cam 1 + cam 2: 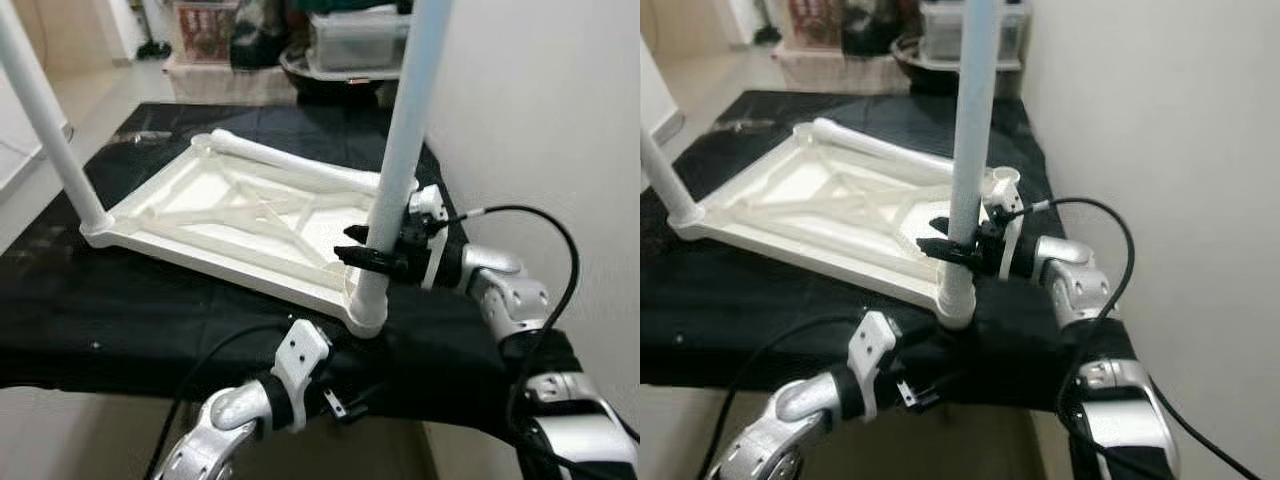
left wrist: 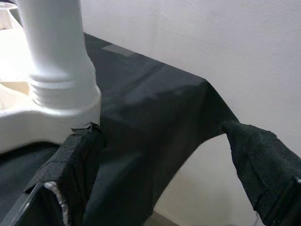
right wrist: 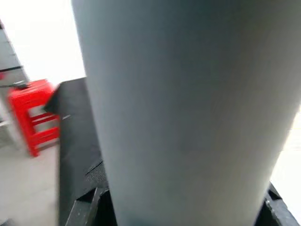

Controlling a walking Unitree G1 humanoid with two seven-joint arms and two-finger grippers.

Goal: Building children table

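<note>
Tabletop: white plastic, lies upside down, ribbed underside up, on a surface covered in black cloth.

Legs: one white leg stands upright in the corner socket at 5 o'clock of the tabletop, nearest the robot. A second leg stands in the corner at 9 o'clock. A third leg lies flat along the far edge, 12 to 2 o'clock. The socket at 3 o'clock, as seen in the right eye view, has no leg in it.

Right tool: reaches in from 3 o'clock of the near leg, low on the shaft, just above the socket. Its black fingers close round the leg, one on each side, touching it. The right wrist view shows the pale shaft close up between the black finger bases.

Left tool: sits at the near edge of the surface, at 6 o'clock of the same leg, below the tabletop corner. Jaws stand wide apart and hold nothing. In the left wrist view one cloth-covered finger touches or nearly touches the underside of the corner socket; cannot tell which. The other finger hangs free beside the draped cloth, by the white wall.

Background: a red stool on the floor beyond the surface; storage boxes at 12 o'clock.
</note>
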